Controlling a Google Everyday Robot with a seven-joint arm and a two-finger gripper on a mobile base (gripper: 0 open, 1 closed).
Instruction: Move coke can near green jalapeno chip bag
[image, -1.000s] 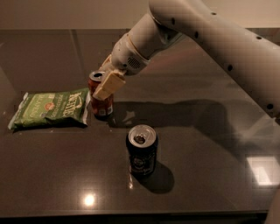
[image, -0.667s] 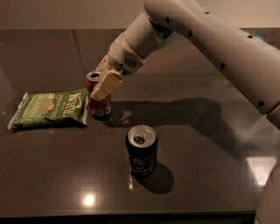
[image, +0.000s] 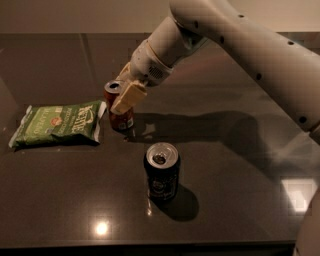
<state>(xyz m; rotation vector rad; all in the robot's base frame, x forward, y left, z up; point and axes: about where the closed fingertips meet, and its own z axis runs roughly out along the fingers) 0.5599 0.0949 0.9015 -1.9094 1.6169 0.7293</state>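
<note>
Gripper (image: 123, 100) down at the coke can (image: 119, 120), left of centre on the dark table (image: 235, 170). Its tan tip lies across the can's near right side and covers most of the can's middle. From here I see only the silver top and the red lower body. The far side of the gripper is hidden behind the can, so I cannot tell whether it is clamped on the can or loose around it.

Can is upright, base apparently on the table, just beside the right end of the green jalapeno chip bag (image: 57, 125). I cannot make out whether the two touch. Bag lies flat, lettering too small to read in full.

Dark can (image: 161, 172) stands upright nearer and to the right, apart from both.

Arm (image: 235, 40) comes in from upper right, cut off at the frame edge.
</note>
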